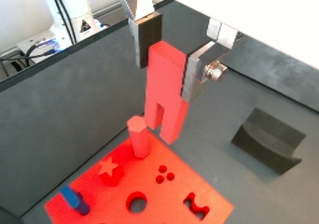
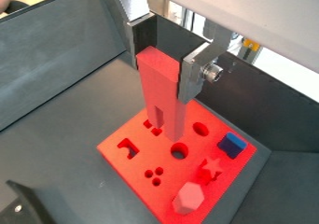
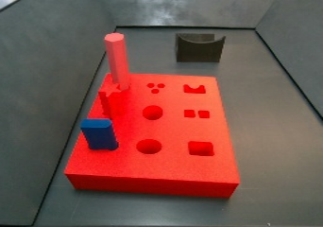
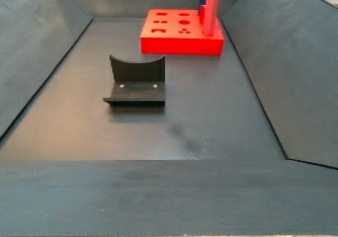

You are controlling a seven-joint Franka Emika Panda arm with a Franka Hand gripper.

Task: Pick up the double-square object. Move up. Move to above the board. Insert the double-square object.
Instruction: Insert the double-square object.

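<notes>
My gripper (image 1: 171, 55) hangs well above the large flat bright-red square board with shaped holes (image 1: 200, 195), its silver plates clamped on the upper part of the slim, tall salmon-red double-square peg (image 1: 165, 88). The main risk, as I judge it, is coming down with the two square legs out of line with the pair of small square holes (image 3: 195, 113); a slight twist or offset would land them on the red face and jam or tip the peg in my grip. The tall pinkish-red hexagonal pillar (image 1: 137, 139), the short red star-topped peg (image 1: 107, 169) and the blue block (image 1: 73, 200) stand on the board, and a sideways drift could knock them. The peg looks smooth, straight-sided and upright, its lower end hanging free; from the wrist views I cannot quite tell whether it sits over the right holes. Neither side view shows me or more of the peg than its leg tips
</notes>
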